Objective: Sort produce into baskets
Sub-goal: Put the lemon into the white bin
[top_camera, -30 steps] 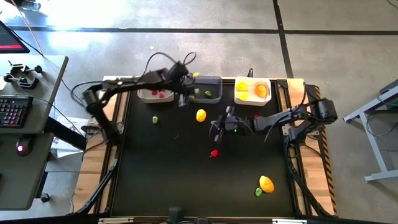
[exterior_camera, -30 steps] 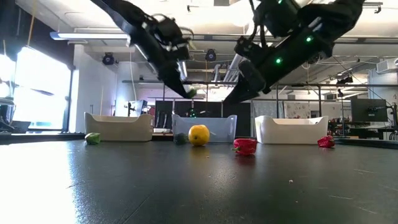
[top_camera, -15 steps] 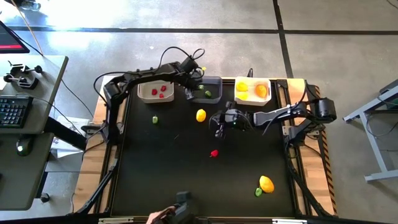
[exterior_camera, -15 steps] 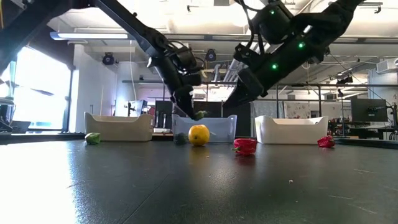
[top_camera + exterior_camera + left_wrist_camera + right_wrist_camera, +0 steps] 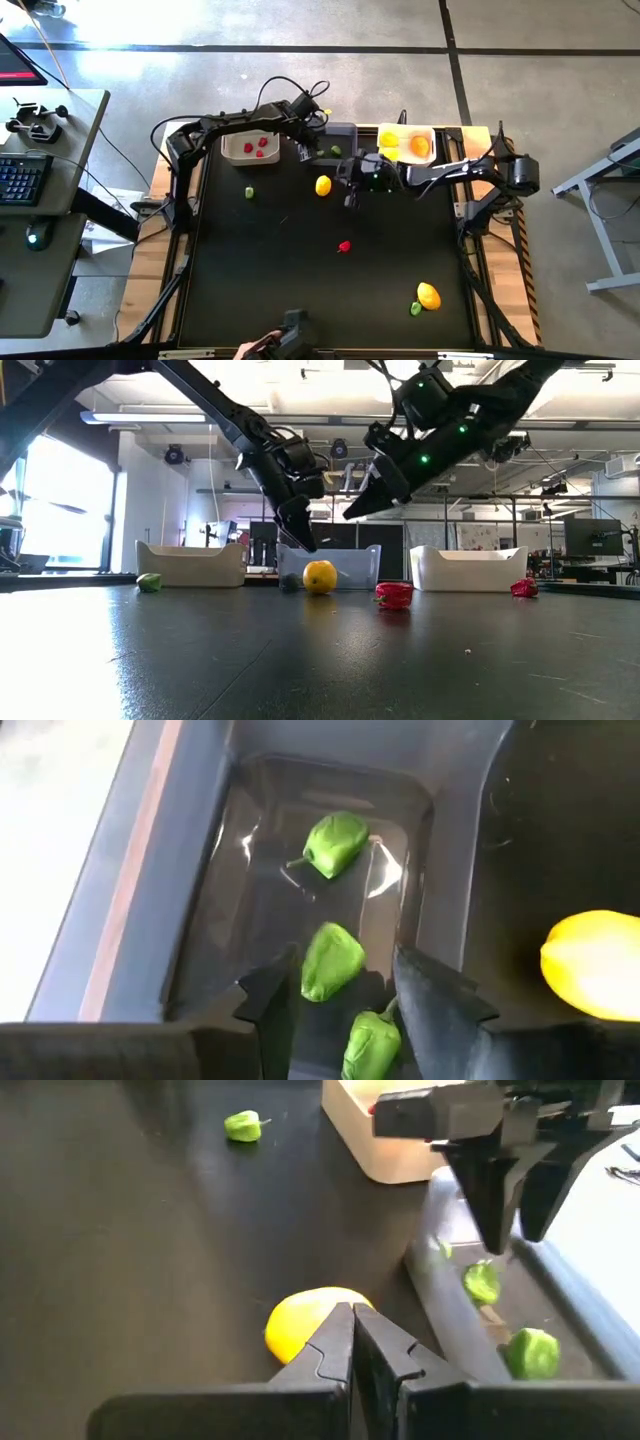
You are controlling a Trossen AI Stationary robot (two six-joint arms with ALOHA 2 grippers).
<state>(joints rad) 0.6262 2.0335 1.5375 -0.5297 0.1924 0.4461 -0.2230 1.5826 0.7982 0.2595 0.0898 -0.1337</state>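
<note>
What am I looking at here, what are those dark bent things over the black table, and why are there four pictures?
They are two robot arms sorting toy produce into three bins at the table's far edge. One camera looks down from above, one sits at table height, and one rides on each arm's wrist. The left tool is over the grey bin, fingers apart, with green pieces lying in the bin below it; it grips nothing. The right tool is shut and empty, near a yellow lemon. Still loose on the table: a green piece, two red pieces, and another lemon with a green piece beside it.
</note>
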